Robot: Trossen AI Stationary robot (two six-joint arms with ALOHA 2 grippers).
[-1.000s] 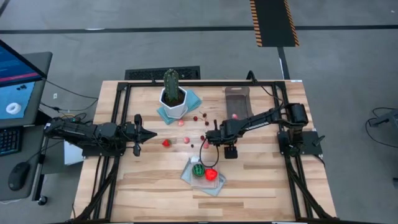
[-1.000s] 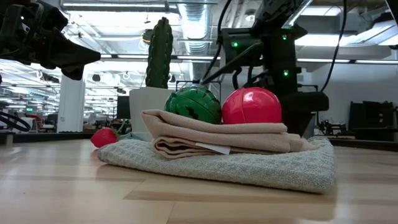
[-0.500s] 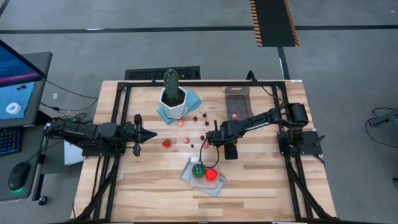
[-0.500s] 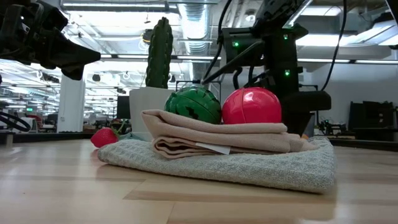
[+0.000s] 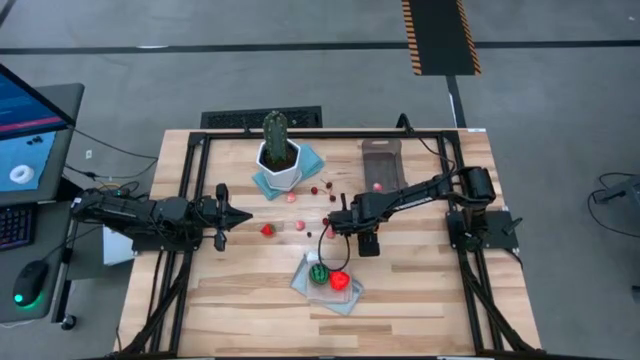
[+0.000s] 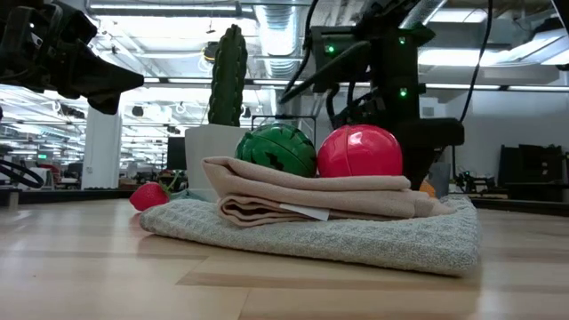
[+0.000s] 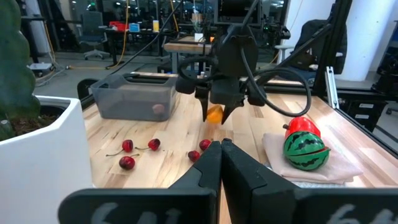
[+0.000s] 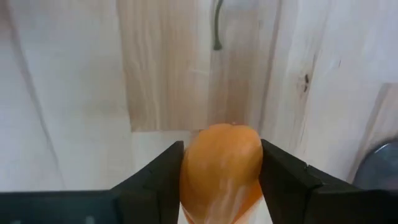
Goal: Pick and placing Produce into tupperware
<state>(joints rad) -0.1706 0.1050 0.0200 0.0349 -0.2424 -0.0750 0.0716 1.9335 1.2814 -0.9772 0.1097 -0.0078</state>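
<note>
One orange piece (image 8: pixel 221 162) is pinched between the fingers of my right gripper (image 7: pixel 216 115), which hangs above the middle of the table (image 5: pixel 420 290), so I judge this the carry step: next I must swing it back and toward the right-hand edge over the tupperware (image 7: pixel 134 96), which stands at the far side of the table, and let go above its opening. My left gripper (image 7: pixel 221 155) waits at the left side, fingers pressed together and holding nothing. Counting what I can see: one tub with one pink bit (image 7: pixel 159 108) inside, one green-striped ball (image 6: pixel 276 149) and one red ball (image 6: pixel 359 151) resting on the folded cloth (image 6: pixel 311 196), about five loose cherries (image 7: pixel 127 162), and one cactus (image 5: pixel 275 135).
</note>
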